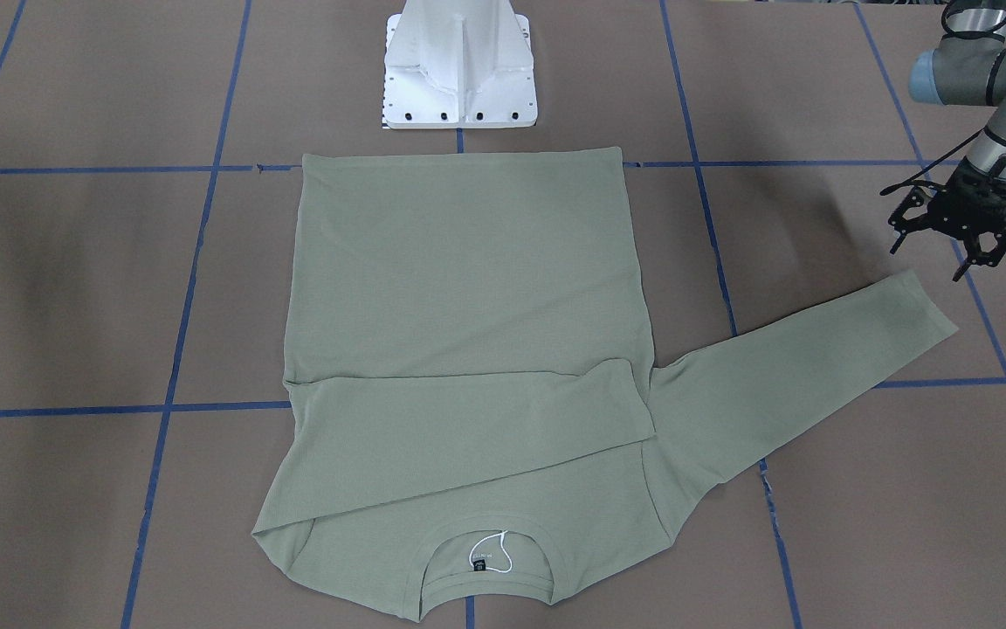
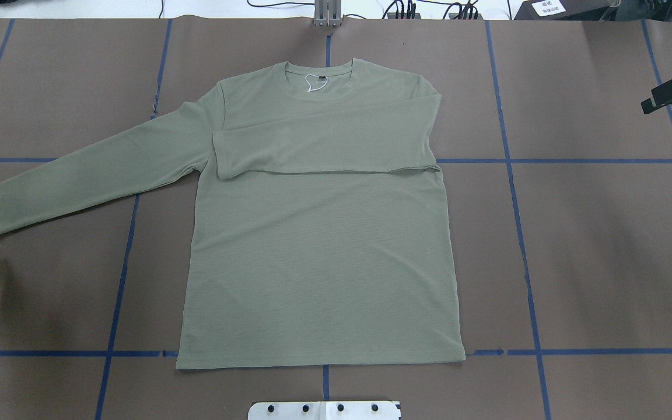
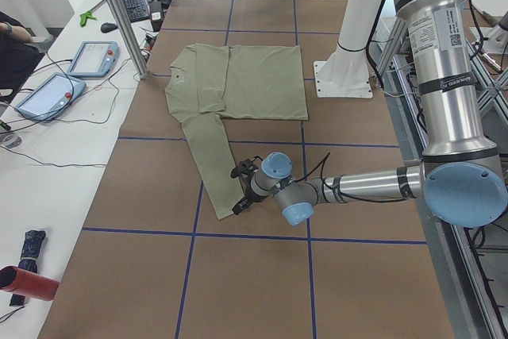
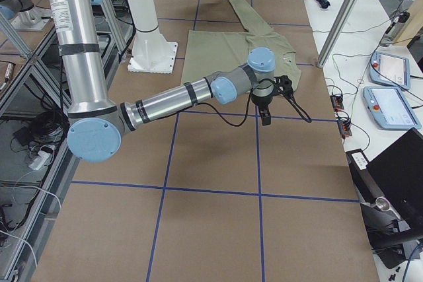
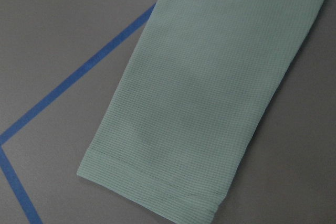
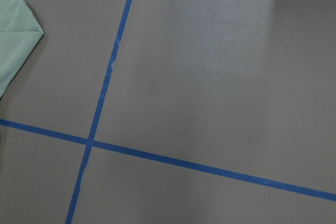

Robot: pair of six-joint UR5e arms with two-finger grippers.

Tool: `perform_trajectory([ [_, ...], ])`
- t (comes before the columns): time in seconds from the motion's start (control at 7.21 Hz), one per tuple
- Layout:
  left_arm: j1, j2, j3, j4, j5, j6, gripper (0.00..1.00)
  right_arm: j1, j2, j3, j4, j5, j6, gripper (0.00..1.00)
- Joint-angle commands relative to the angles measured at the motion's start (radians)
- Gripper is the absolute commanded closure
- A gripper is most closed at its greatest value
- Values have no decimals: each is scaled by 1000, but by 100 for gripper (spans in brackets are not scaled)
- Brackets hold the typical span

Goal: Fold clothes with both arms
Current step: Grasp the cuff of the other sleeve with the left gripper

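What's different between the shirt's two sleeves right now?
The folded sleeve lies across the chest, on top of the shirt; the outstretched sleeve lies on the table, off to one side. The folded sleeve runs nearly straight across; the outstretched sleeve slants away from the body. Both lie flat and share the same sage-green knit.

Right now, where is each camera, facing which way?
Front-facing: across the table, facing the pedestal; open left gripper.
Overhead: behind pedestal, down on shirt; right gripper at edge.
Exterior left: table end; left arm near.
Exterior right: opposite end; right arm near.
Left wrist: down on cuff; no body.
Right wrist: down on tape; no body.
All share the shirt.
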Motion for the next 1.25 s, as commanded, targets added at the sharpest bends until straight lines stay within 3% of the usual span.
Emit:
perform_trajectory([
  [0.0,9,-7,18,-16,4,0,13,0,-3,4,1,-1,-1,0],
  [0.28,20,-30,37,-16,4,0,18,0,-3,4,1,-1,-1,0],
  [0.55,20,-41,52,-18,4,1,36,0,-3,4,1,-1,-1,0],
  [0.97,18,-41,37,-25,4,3,97,0,-3,4,-1,0,0,0],
  [1.11,17,-39,31,-50,2,-3,100,0,-3,4,-1,0,0,0],
])
